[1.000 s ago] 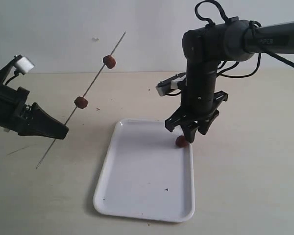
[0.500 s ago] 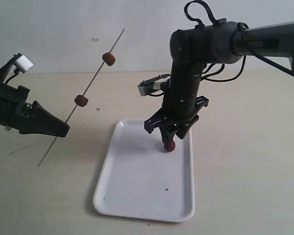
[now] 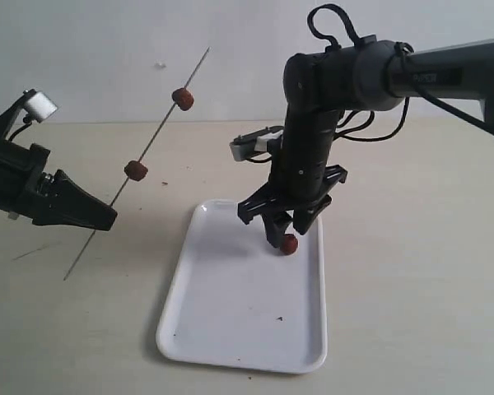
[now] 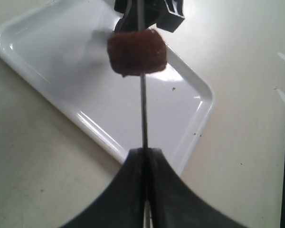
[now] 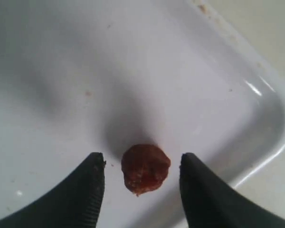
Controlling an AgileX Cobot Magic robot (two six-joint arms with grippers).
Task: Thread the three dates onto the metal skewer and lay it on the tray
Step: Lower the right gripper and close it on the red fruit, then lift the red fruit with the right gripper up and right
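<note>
My left gripper [image 3: 101, 219] is shut on the thin metal skewer [image 3: 156, 132], which slants up and to the right above the table. Two dark red dates are threaded on it, one lower [image 3: 135, 170] and one higher [image 3: 182, 99]. In the left wrist view the skewer [image 4: 142, 109] leaves the closed jaws [image 4: 145, 151] with a date [image 4: 137, 52] on it. The third date [image 3: 289, 243] lies on the white tray [image 3: 230, 313] near its far end. My right gripper [image 3: 285, 237] stands open over it; in the right wrist view there is a gap between the date [image 5: 146, 168] and each finger.
The tray [image 5: 133, 71] carries a few dark specks, and its rounded corner and rim lie close beside the loose date. The right arm [image 3: 313, 140] stands upright over the tray's far end. Pale tabletop [image 3: 412, 288] surrounds the tray, with a light wall behind.
The right arm swung left over the tray's far end, and the loose date shifted left with it, away from the right rim. Its jaws then widened. The left arm and skewer stayed still.
</note>
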